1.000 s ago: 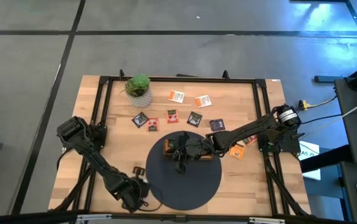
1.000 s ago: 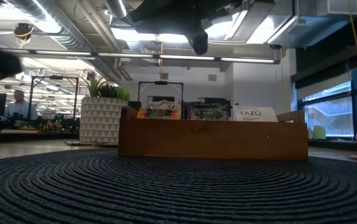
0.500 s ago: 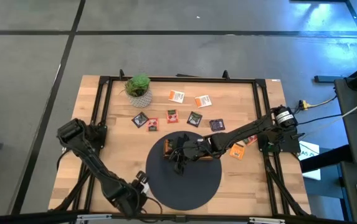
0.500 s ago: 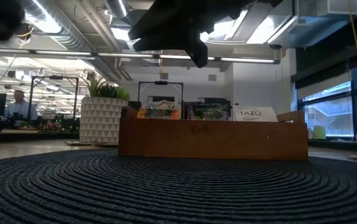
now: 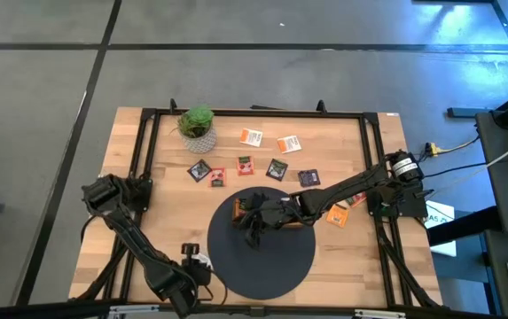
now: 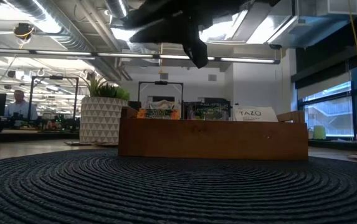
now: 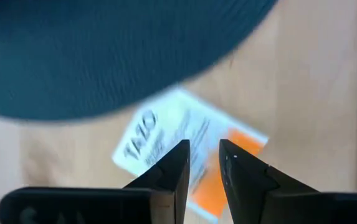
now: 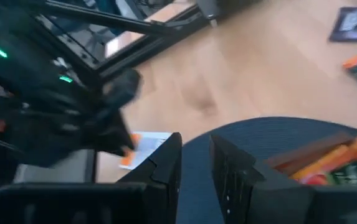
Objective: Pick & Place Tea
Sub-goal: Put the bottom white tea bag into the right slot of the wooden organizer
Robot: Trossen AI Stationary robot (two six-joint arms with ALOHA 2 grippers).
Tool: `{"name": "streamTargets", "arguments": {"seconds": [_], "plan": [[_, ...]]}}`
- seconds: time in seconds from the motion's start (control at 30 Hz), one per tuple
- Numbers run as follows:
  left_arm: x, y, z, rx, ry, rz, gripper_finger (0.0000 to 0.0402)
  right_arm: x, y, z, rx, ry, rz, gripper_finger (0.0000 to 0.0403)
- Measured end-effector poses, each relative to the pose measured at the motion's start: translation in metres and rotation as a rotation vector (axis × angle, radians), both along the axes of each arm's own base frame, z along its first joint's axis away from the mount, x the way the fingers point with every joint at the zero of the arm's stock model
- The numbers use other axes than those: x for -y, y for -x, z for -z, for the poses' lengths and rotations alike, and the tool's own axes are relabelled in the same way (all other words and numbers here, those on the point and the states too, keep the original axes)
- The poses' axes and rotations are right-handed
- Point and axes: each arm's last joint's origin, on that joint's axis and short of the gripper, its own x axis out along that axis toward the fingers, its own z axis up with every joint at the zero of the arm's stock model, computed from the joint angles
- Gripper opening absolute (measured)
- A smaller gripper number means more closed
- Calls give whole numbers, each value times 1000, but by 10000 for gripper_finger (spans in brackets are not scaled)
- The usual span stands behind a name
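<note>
Left gripper (image 7: 202, 163) above white-orange Tazo packet (image 7: 184, 155), fingers narrowly parted, holding nothing; right gripper (image 8: 194, 163) over wooden tray (image 5: 267, 215), slightly parted, empty

- Both arms are dark, near black, built of slim links with bulkier rounded joints.
- The left gripper (image 7: 202, 163) has two tapering black fingers on a flat crossbar.
- The right arm's base seems to carry a lighter ring.
</note>
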Motion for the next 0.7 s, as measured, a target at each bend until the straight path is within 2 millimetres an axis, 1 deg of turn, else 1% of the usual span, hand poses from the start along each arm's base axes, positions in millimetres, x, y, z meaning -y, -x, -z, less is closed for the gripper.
{"name": "streamTargets", "arguments": {"seconds": [0.07,0.2,0.27,0.37,0.53,0.7], "plan": [[0,2,11,-46,11,-32,84,-1,0,-1,4,-41,-5,85],[4,6,21,-81,15,-50,84,-2,0,-1,-2,-81,-9,85],[10,10,23,-47,14,-31,84,-3,0,-1,1,-87,-16,85],[22,13,21,30,58,1,83,-5,-2,2,-6,-142,-16,85],[38,22,21,83,122,63,82,-19,-10,22,10,-231,-83,86],[47,29,21,112,144,91,82,-30,-18,48,-5,-327,-138,87]]}}
